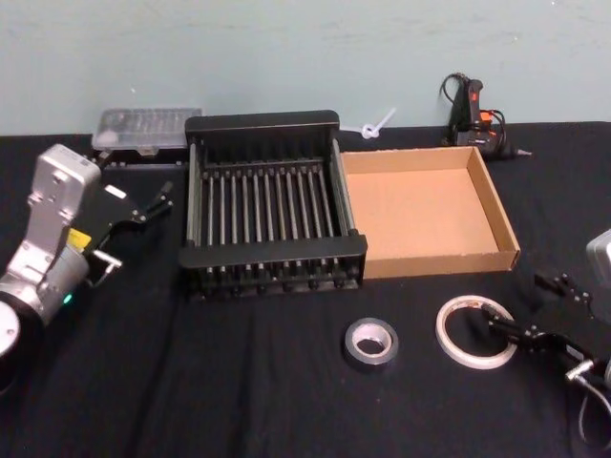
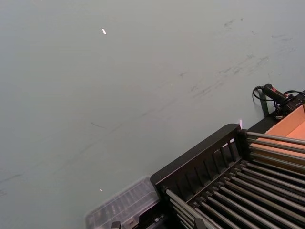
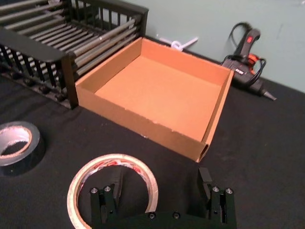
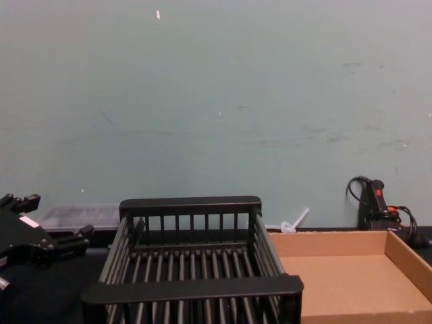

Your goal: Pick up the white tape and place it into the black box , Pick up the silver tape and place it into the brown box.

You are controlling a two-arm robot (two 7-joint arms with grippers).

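No lettering, number or brand mark can be read on anything before me. The white tape (image 3: 112,185) carries reddish marks on its inner core, too small to make out, and a pale label on the glue gun (image 3: 240,71) at the counter's far edge is likewise illegible.

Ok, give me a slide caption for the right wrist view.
Open right gripper straddling the white tape's rim, brown box just ahead.

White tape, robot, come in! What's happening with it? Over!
Right gripper open, one finger inside the white tape, not gripped yet. Left gripper open, parked left of black box. Silver tape on table. Path to box unobstructed.
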